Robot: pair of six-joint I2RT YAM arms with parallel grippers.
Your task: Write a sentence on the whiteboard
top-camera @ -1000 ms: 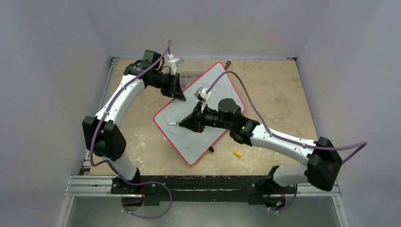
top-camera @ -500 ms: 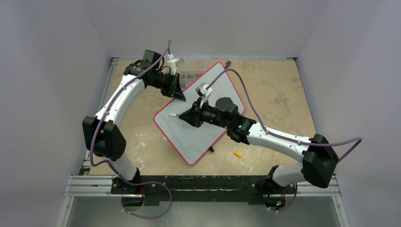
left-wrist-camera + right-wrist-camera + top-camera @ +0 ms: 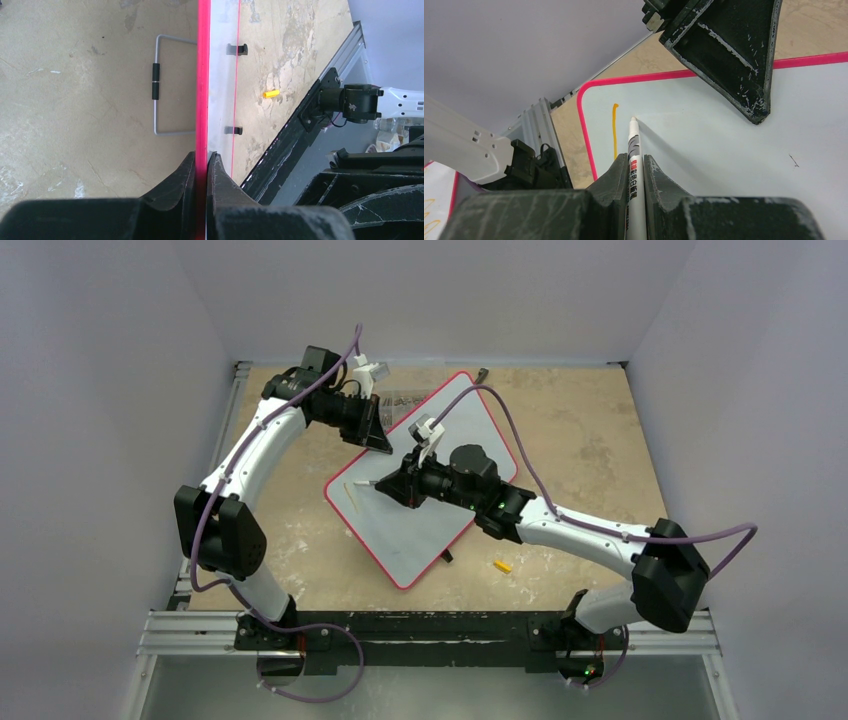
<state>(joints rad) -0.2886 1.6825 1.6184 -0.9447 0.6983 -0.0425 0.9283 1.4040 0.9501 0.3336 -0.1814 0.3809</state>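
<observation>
The whiteboard (image 3: 405,530), pale with a thin red frame, lies tilted across the table's middle. My left gripper (image 3: 383,443) is shut on its far-left edge; the left wrist view shows the jaws pinching the red frame (image 3: 202,75) at the gripper (image 3: 202,155). My right gripper (image 3: 402,485) is shut on a white marker pen (image 3: 634,150), which pokes out between the fingers (image 3: 635,159). The pen's tip seems to touch the board (image 3: 704,140) just right of one short orange stroke (image 3: 615,130), the only writing of the sentence in view, near the board's left corner (image 3: 350,497).
A small yellow cap (image 3: 502,565) lies on the tan table right of the board's near corner, also seen as the cap (image 3: 270,93). A grey wire loop (image 3: 156,85) lies on the table beside the board's edge. Black clips (image 3: 236,49) sit along the board's near-right side.
My right gripper carried the pen tip from the stroke's near end up towards the back, then slightly left. The stroke and the left gripper have stayed put.
</observation>
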